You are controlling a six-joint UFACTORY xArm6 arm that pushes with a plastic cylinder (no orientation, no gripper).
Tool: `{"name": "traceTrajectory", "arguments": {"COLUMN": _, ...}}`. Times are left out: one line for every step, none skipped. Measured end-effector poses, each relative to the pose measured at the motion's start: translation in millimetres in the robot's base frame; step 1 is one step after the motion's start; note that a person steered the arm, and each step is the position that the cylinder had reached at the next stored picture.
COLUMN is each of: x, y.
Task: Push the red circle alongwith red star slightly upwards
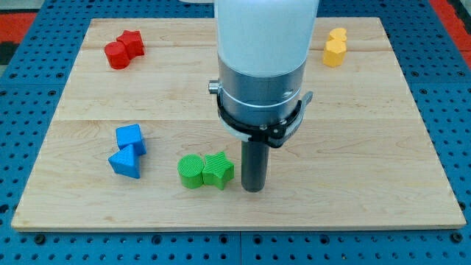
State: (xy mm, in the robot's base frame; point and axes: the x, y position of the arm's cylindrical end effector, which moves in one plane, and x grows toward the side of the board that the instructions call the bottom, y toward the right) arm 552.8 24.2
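A pale wooden table point(368, 132) lies over a blue perforated base point(449, 66), and the arm's white and grey housing point(263, 66) fills the view's upper middle. The end effector is a plain dark rod with nothing to open or close, and it holds nothing; my tip point(253, 190) rests on the wood near the view's bottom, just beside the right flank of the green star point(218, 170), though whether they touch cannot be told.

The red circle point(115, 54) and the red star point(132, 43) sit pressed together in the table's top-left corner, the circle to the view's left and slightly lower, the star to the right and higher. Both are glossy, solid red and low; the star's points are only partly distinct. Only a narrow strip of bare wood separates them from the top edge, with somewhat more toward the left edge. They are well apart from my tip.

The green circle point(191, 172) touches the green star on its left. At lower left, a blue cube point(130, 138) stands against a blue triangle point(125, 163) below it, near the left edge. A yellow block point(335, 47), its shape unclear, sits near the top-right corner. The table's right half and centre band offer wide bare wood.
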Motion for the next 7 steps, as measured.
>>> {"name": "traceTrajectory", "arguments": {"x": -65, "y": 22}}
{"name": "traceTrajectory", "arguments": {"x": -105, "y": 16}}
{"name": "traceTrajectory", "arguments": {"x": -112, "y": 8}}
{"name": "traceTrajectory", "arguments": {"x": -112, "y": 8}}
{"name": "traceTrajectory", "arguments": {"x": -125, "y": 8}}
{"name": "traceTrajectory", "arguments": {"x": -150, "y": 6}}
{"name": "traceTrajectory", "arguments": {"x": -152, "y": 6}}
